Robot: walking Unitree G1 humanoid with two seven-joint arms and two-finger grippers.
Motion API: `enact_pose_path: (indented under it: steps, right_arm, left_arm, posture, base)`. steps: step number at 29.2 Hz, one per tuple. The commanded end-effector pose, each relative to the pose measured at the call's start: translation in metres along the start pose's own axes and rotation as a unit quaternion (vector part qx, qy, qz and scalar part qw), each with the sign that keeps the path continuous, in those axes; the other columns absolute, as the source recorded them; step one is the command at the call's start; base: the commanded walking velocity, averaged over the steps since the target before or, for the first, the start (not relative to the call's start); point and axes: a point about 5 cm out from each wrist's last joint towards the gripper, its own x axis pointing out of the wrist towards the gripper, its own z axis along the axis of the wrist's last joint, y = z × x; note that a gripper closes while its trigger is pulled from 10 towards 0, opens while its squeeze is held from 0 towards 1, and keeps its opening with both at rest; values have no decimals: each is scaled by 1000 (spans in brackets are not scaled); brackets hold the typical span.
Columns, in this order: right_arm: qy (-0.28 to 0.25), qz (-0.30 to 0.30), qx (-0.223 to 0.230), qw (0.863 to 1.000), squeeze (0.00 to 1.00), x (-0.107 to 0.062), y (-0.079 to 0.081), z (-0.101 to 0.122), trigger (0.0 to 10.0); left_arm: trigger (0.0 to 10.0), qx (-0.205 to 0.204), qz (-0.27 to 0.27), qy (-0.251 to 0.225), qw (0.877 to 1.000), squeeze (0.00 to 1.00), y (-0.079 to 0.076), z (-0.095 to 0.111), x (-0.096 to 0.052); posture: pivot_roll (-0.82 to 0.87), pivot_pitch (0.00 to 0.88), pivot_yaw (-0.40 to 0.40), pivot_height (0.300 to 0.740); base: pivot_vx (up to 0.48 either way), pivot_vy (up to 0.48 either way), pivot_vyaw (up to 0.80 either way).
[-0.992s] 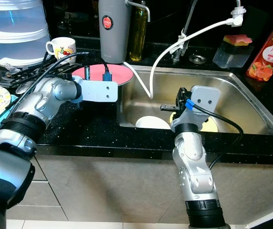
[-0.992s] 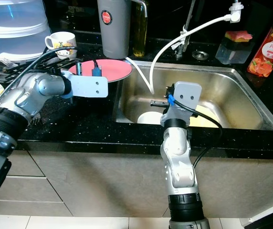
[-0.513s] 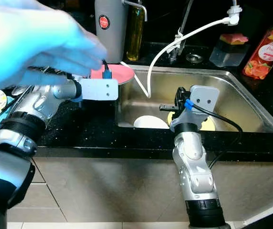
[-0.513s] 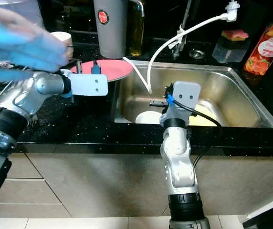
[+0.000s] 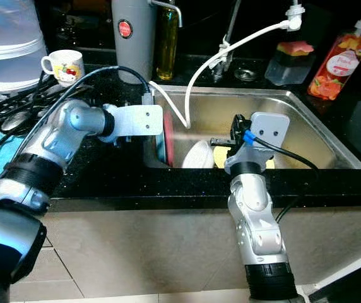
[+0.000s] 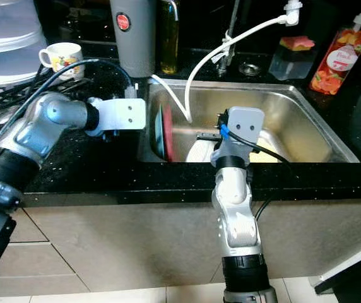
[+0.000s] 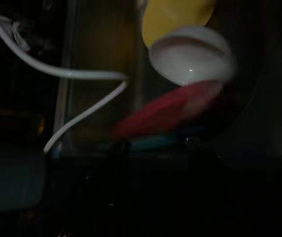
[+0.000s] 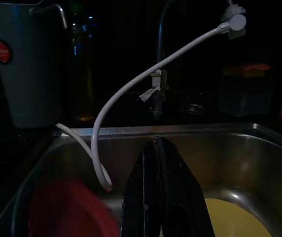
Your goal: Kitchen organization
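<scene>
1. The left gripper (image 7: pixel 153 145) is lowering the red plate (image 6: pixel 167 132) into the sink (image 6: pixel 294 104), its jaws apparently clamping the rim (dim view); a second ago the plate was lying flat on the counter.
2. The right gripper (image 8: pixel 157 173) is hovering, fingers closed and empty.
3. Next, presumably: releasing the plate beside the white bowl (image 5: pixel 199 154).

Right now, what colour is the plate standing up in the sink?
Red; the plate shows best in the right eye view.
</scene>
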Motion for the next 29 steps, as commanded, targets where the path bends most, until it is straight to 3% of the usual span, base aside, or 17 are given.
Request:
enact_pose_path:
  steps: [1, 6, 12, 14, 15, 17, 18, 19, 20, 22, 23, 24, 26, 27, 29]
  right_arm:
    - [-5, -1, 4, 1000, 0, 1, 0, 4, 10000]
    - [-4, -2, 4, 1000, 0, 1, 0, 4, 10000]
    - [-4, -4, 3, 1000, 0, 1, -1, 3, 10000]
    - [-4, -4, 3, 1000, 0, 1, -1, 3, 10000]
    - [-5, -5, 4, 1000, 0, 1, -1, 4, 10000]
    - [-6, -6, 5, 1000, 0, 1, -1, 4, 10000]
    - [-6, -6, 5, 1000, 0, 1, -1, 4, 10000]
    - [-6, -7, 5, 1000, 0, 1, 0, 4, 10000]
    - [-6, -7, 5, 1000, 0, 1, 0, 4, 10000]
    - [-5, -9, 6, 1000, 0, 0, -1, 3, 10000]
    - [-3, -10, 5, 1000, 0, -1, -2, 2, 10000]
    - [-3, -10, 5, 1000, 0, -1, -2, 2, 10000]
    - [-2, -11, 5, 1000, 0, -1, -2, 2, 10000]
    - [-2, -11, 5, 1000, 0, -1, -2, 2, 10000]
    - [-2, -11, 5, 1000, 0, -1, -2, 2, 10000]
  left_arm:
    - [10000, -4, 8, -4, 1000, 0, 4, 1, -4]
    - [10000, -5, 33, 8, 999, 0, 9, -2, -3]
    - [10000, -25, 163, 35, 986, 0, 36, -2, -3]
    - [10000, -69, 231, 41, 970, 0, 50, -4, -5]
    - [10000, -125, 284, 34, 950, 0, 59, -5, -7]
    - [10000, -173, 312, 32, 933, 0, 65, -8, -8]
    - [10000, -173, 312, 32, 933, 0, 65, -8, -8]
    - [10000, -214, 331, 34, 919, 0, 68, -11, -10]
    - [10000, -214, 331, 34, 919, 0, 68, -11, -10]
    - [10000, -255, 358, 43, 897, 0, 72, -17, -14]
    - [10000, -291, 385, 52, 874, 0, 75, -23, -18]
    - [10000, -291, 385, 52, 874, 0, 75, -23, -18]
    - [10000, -330, 411, 54, 848, 0, 78, -27, -21]
    - [10000, -330, 411, 54, 848, 0, 78, -27, -21]
    - [10000, -346, 426, 61, 834, 0, 80, -30, -24]
  posture:
    - [227, 13, -58, 740]
    - [221, 13, -56, 740]
    - [225, 11, -54, 740]
    - [223, 10, -51, 740]
    - [223, 9, -48, 740]
    - [222, 10, -45, 740]
    - [222, 10, -45, 740]
    - [222, 16, -41, 740]
    - [222, 16, -41, 740]
    - [224, 18, -41, 740]
    - [225, 20, -40, 740]
    - [225, 20, -40, 740]
    - [230, 25, -39, 740]
    - [230, 25, -39, 740]
    - [242, 28, -31, 740]
  base:
    - [0, 0, 0]
    - [0, 0, 0]
    - [0, 0, 0]
    - [0, 0, 0]
    - [0, 0, 0]
    - [0, 0, 0]
    - [0, 0, 0]
    - [0, 0, 0]
    - [0, 0, 0]
    - [0, 0, 0]
    - [0, 0, 0]
    - [0, 0, 0]
    - [0, 0, 0]
    - [0, 0, 0]
    - [0, 0, 0]
